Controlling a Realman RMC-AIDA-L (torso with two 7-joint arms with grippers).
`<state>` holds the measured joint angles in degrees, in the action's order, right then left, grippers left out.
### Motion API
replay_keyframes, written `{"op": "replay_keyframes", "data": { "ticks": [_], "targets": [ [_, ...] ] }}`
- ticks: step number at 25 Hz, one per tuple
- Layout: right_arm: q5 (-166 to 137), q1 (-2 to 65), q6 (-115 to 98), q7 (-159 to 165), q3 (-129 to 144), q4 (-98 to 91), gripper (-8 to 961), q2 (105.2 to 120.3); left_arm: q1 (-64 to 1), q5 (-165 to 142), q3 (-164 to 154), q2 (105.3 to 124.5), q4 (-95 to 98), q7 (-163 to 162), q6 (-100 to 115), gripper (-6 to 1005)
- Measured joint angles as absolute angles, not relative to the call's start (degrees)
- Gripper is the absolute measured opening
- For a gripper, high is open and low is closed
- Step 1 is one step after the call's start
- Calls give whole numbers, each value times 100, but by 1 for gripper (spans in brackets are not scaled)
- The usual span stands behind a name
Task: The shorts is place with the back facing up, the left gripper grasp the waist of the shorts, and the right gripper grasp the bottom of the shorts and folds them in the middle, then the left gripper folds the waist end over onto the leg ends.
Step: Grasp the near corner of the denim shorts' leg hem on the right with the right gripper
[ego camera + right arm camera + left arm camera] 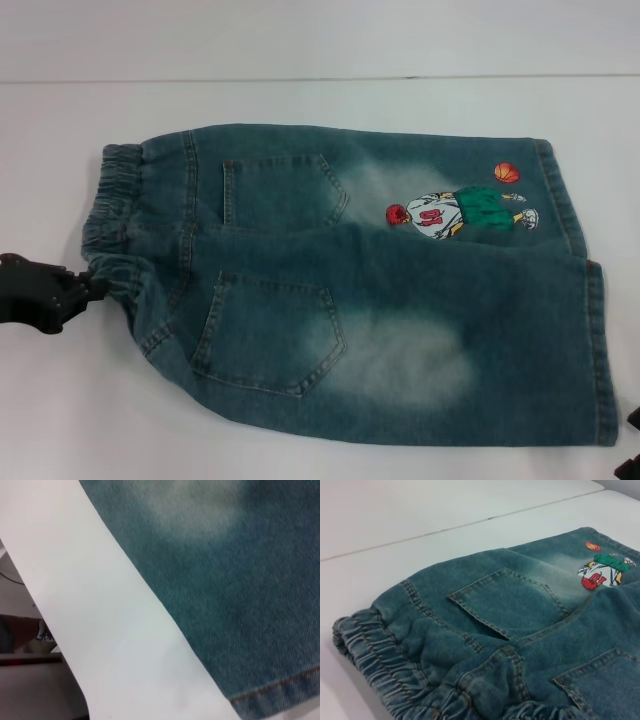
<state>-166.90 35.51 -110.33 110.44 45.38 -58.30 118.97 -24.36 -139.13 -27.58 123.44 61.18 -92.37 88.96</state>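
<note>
Blue denim shorts lie flat on the white table, two back pockets facing up and a cartoon print on the far leg. The elastic waist points left and the leg hems point right. My black left gripper sits at the near corner of the waist, touching the gathered band. The left wrist view looks along the waist and a pocket. My right gripper barely shows at the lower right, just past the near leg hem. The right wrist view shows that hem from close above.
The white table has a seam line across its far side. Its near edge runs beside the shorts' near leg in the right wrist view, with floor clutter beyond it.
</note>
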Motion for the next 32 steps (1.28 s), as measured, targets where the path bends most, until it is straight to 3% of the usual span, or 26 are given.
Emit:
{"op": "replay_keyframes", "data": {
  "ticks": [16, 32],
  "targets": [
    [-16300, 3636, -10903, 10971, 4571, -5604, 912, 11828, -2417, -13910, -2744, 12349, 6126, -9219, 8876, 50],
    [-16129, 3673, -10727, 10966, 4554, -5396, 765, 11883, -2404, -13911, -2742, 12366, 6126, -9219, 8868, 51]
  ]
}}
